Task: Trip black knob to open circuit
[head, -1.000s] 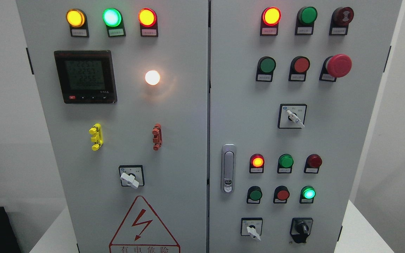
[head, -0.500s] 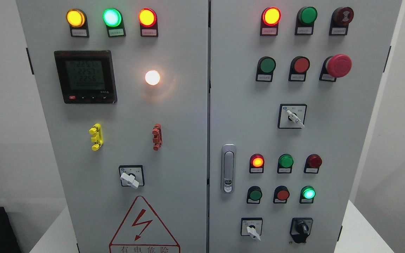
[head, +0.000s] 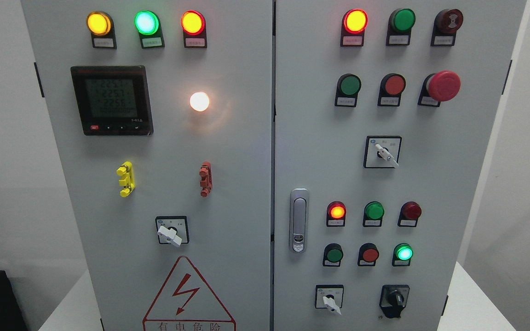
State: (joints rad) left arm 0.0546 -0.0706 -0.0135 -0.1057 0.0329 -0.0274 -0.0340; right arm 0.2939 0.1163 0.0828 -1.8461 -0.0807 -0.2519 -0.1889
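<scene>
A: Fingers, quick. Released, clenched, grasping?

B: Can't tell. I see no hand and no arm from my head camera, left or right, so no call on the fingers.

A: Fine. Black knob?

B: Black knob [head: 394, 299] sits at the lower right of the right door [head: 320, 151], on a black plate, just right of a small white-handled selector switch [head: 330, 299]. Nothing touches it. Its grip reads roughly upright, though it's small and dark.

A: Around it?

B: Above it, a lit green lamp [head: 403, 253], then a red button [head: 369, 254] and a green button [head: 334, 254] to the left. The next row up has a lit red lamp [head: 337, 211]. The door latch [head: 299, 219] is near the seam between doors. Higher, another white-handled selector [head: 383, 152], and a red mushroom stop button [head: 442, 86] near the upper right.

A: Left door?

B: Digital meter [head: 111, 99] with a lit display, a glowing white lamp [head: 199, 101], a yellow clip [head: 125, 179], a red clip [head: 205, 179], a white selector [head: 171, 231], and a red lightning warning triangle [head: 187, 294] at the bottom.
</scene>
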